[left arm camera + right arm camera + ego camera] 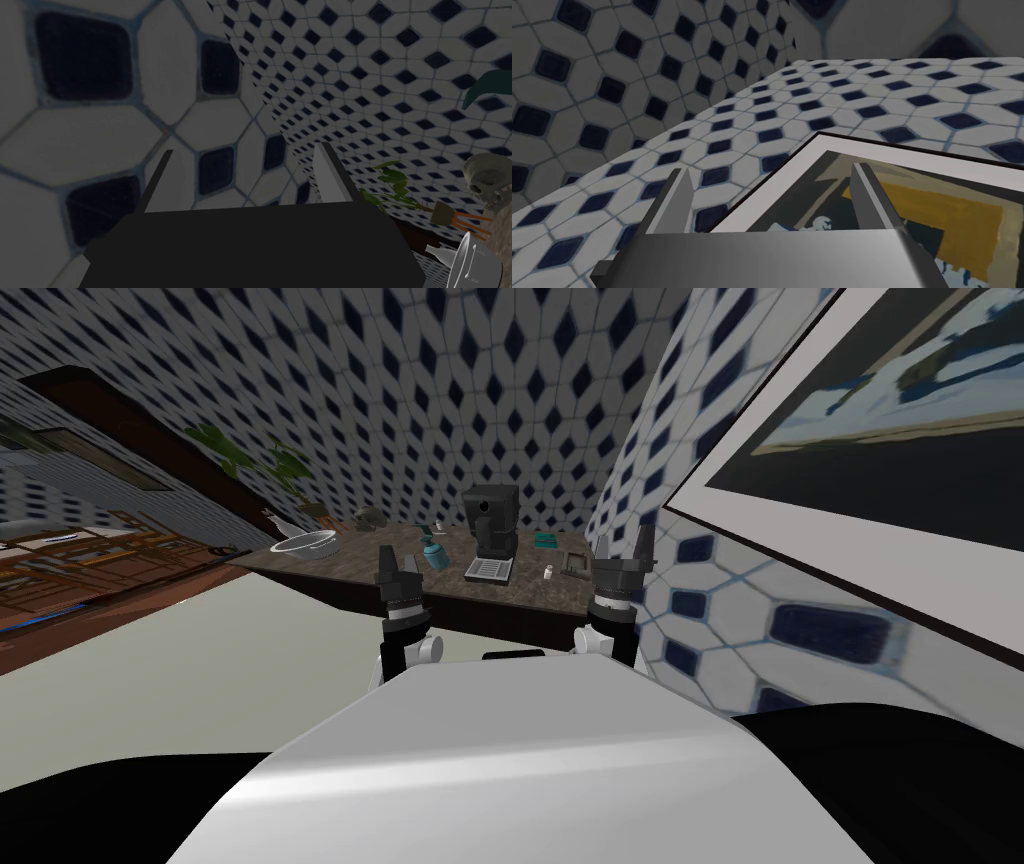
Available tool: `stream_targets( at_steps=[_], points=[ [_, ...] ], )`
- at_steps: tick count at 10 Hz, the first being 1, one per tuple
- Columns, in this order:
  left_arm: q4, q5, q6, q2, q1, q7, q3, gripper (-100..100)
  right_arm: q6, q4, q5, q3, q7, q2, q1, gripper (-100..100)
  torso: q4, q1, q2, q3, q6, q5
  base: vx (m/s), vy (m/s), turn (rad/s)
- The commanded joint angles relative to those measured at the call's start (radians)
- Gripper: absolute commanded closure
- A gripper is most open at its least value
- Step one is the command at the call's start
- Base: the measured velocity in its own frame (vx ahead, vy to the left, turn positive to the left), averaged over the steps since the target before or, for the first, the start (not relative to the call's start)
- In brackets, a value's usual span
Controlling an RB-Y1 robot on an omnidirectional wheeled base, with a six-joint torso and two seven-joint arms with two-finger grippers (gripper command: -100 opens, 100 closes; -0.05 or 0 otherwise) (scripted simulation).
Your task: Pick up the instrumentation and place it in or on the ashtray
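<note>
Dark speckled counter (345,560): head view, straight ahead at twelve o'clock in a tiled corner; I judge it is not yet within reach.
Coffee machine (490,528): black, mid-counter, with a teal bottle (435,554) at its eight o'clock and a grey bowl (303,543) far out at nine.
Task's things: I cannot name them for sure. A small white piece (548,573) lies at the machine's four o'clock, with a low square dish (577,560) just beside it. I take these for the instrument and the ashtray.
Left gripper (399,560): before the counter's near edge, at the machine's seven o'clock.
Right gripper (624,546): at the machine's four o'clock, close to the side wall.
Left wrist view: blades wide apart, nothing between them. A skull (487,180) and a leafy plant (395,187) stand beyond.
Right wrist view: blades parted, empty.
Step in hand: the approach. I would roll in square to the counter and check the white piece with a wrist camera before committing. The right arm looks better placed, but it must mind the wall and the machine.
Writing: none I can read.
</note>
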Motion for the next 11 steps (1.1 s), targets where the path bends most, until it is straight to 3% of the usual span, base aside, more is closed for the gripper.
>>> stream_targets(
  at_steps=[1, 5, 6, 10, 11],
  points=[
    [0.000, 0.000, 0.000, 0.000, 0.000, 0.000, 0.000, 0, 0.008, 0.013, 0.003, -0.001, 0.004, -0.038, -0.004, -100, 0.000, 0.000, 0.000, 0.000, 0.000, 0.000, -0.003, 0.009, 0.020],
    [0.000, 0.000, 0.000, 0.000, 0.000, 0.000, 0.000, 0, 0.054, 0.087, 0.018, -0.006, 0.031, -0.159, -0.029, -100, 0.000, 0.002, 0.001, 0.000, 0.000, 0.000, -0.012, 0.034, 0.040],
    [0.000, 0.000, 0.000, 0.000, 0.000, 0.000, 0.000, 0, 0.054, 0.087, 0.018, -0.006, 0.031, -0.159, -0.029, -100, 0.000, 0.003, 0.001, 0.000, 0.000, 0.001, -0.014, 0.032, 0.016],
    [0.000, 0.000, 0.000, 0.000, 0.000, 0.000, 0.000, 0, 0.133, 0.206, 0.040, -0.017, 0.078, -0.277, -0.070, -100, 0.000, 0.004, 0.001, 0.001, 0.000, 0.001, -0.023, 0.054, 0.068],
    [0.000, 0.000, 0.000, 0.000, 0.000, 0.000, 0.000, 0, 0.133, 0.206, 0.040, -0.017, 0.078, -0.283, -0.070, -100, 0.000, 0.004, 0.002, 0.001, 0.000, 0.001, -0.023, 0.043, 0.023]
  ],
)
